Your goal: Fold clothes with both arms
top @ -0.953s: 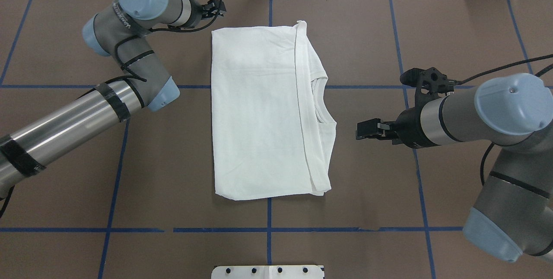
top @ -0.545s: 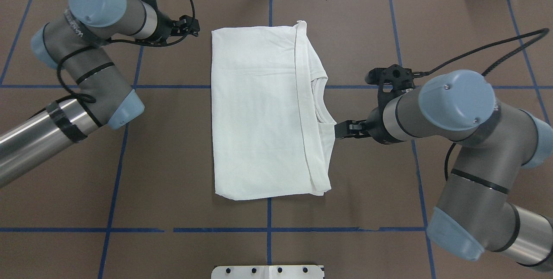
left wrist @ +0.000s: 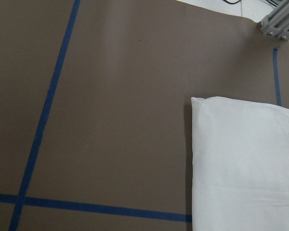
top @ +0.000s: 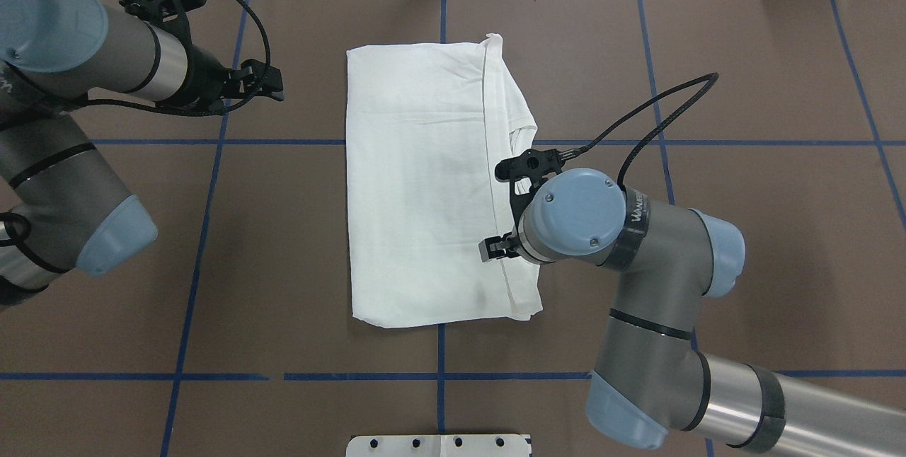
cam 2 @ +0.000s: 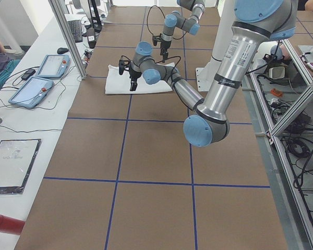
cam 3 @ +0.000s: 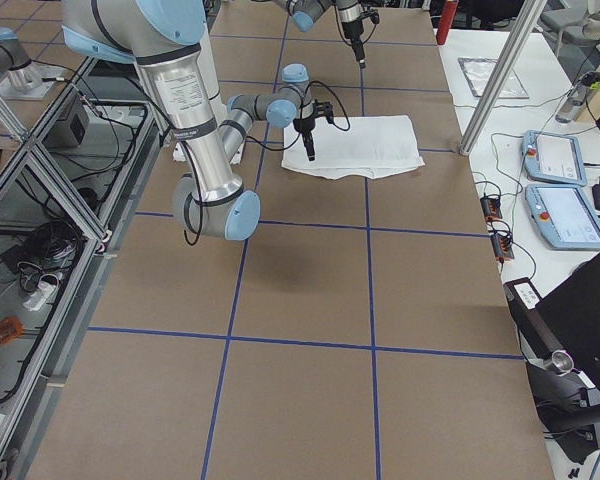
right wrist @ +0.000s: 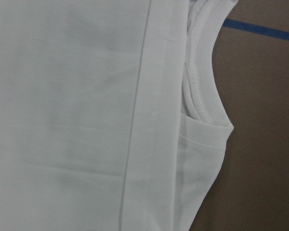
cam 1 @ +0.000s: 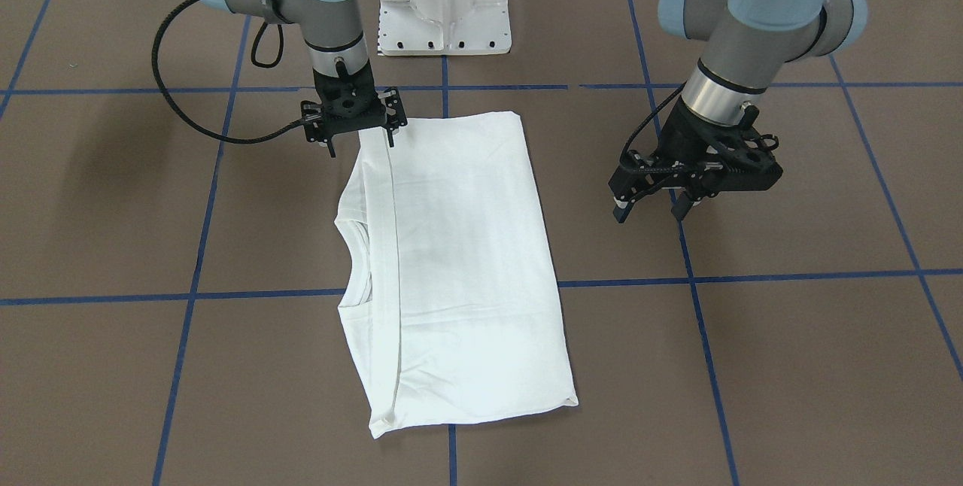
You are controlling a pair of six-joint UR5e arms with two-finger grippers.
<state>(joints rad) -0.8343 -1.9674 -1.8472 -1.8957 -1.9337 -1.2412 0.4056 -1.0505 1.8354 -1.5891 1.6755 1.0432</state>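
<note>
**Shirt lies flat, open jaws are set over one corner**

The white shirt [top: 425, 195] is laid flat in the middle of the brown counter [top: 283, 266]. It is folded into a long shape, and its collar [cam 1: 352, 268] is seen on the side of the right arm [top: 637, 245]. It is probably laid this way so that one more fold can be made.

The right arm's jaws are spread wide, and nothing is held in them. They are pointed down at the shirt corner nearest the robot, on the collar side. In the front view one jaw is seen over the cloth and the other just off it, so the edge lies between them. This looks like a pinch being set up. Whether the cloth is touched cannot be told.

The left arm [top: 71, 68] is held well apart from the shirt, over bare counter on the other side. Its jaws are spread too, and nothing is held. The shirt's far corner is seen by its wrist camera, so that corner may be meant for it.
</note>
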